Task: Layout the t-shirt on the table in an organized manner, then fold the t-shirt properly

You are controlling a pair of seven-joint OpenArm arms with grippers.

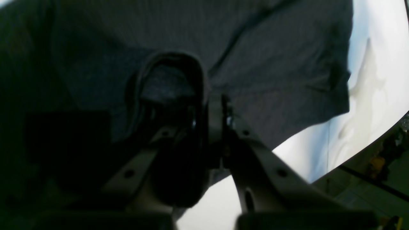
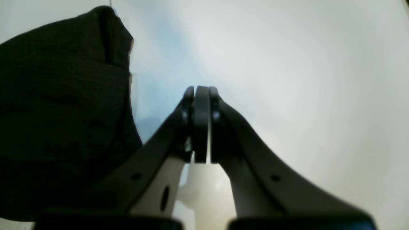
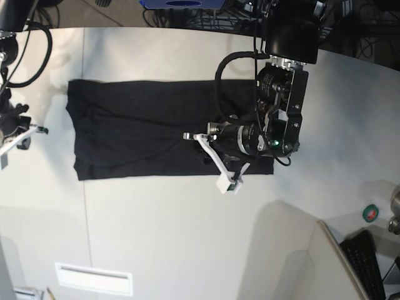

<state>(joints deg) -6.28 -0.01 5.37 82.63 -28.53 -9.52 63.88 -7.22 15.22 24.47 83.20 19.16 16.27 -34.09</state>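
The black t-shirt (image 3: pixel 137 125) lies spread as a wide rectangle on the off-white table (image 3: pixel 187 237), plain side up with no print showing. My left gripper (image 1: pixel 219 105) sits at the shirt's near right part, shut on a raised fold of the black cloth (image 1: pixel 172 80). My right gripper (image 2: pixel 201 92) is shut with nothing in it. It hovers over bare table just off the shirt's left end (image 2: pixel 57 111). In the base view this arm (image 3: pixel 19 134) stands at the far left, beside the shirt's edge.
A thin seam (image 3: pixel 85 225) runs across the tabletop. A white rectangular label (image 3: pixel 94 278) lies near the front left. At the right edge sit a small green round object (image 3: pixel 371 213) and a black keyboard (image 3: pixel 365 256). Cables hang behind the table.
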